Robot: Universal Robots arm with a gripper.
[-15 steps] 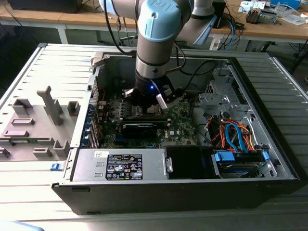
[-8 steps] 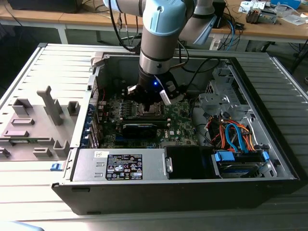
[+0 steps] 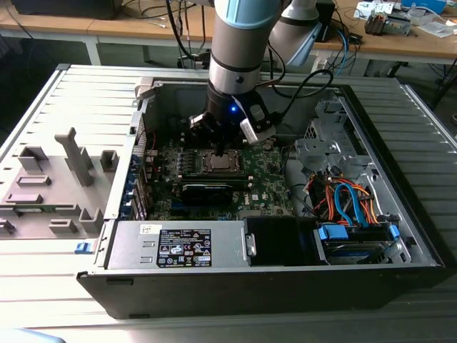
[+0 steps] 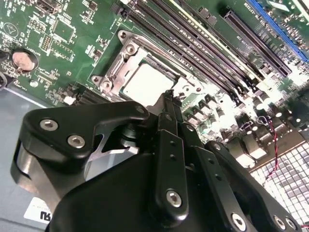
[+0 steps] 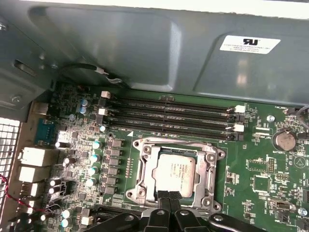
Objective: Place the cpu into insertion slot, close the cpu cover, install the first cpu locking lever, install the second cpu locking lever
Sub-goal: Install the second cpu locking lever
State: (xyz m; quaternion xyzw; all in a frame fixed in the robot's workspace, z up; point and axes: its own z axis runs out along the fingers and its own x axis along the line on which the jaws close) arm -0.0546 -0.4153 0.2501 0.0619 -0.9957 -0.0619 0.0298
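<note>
Your gripper [image 5: 169, 197] — fingers pressed together, holding nothing — tip just above the cpu [image 5: 175, 173], seated in the insertion slot [image 5: 145, 170].

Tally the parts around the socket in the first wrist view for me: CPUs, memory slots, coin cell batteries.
cpu: 1
memory slots: 4
coin cell battery: 1
Total: 6
</note>
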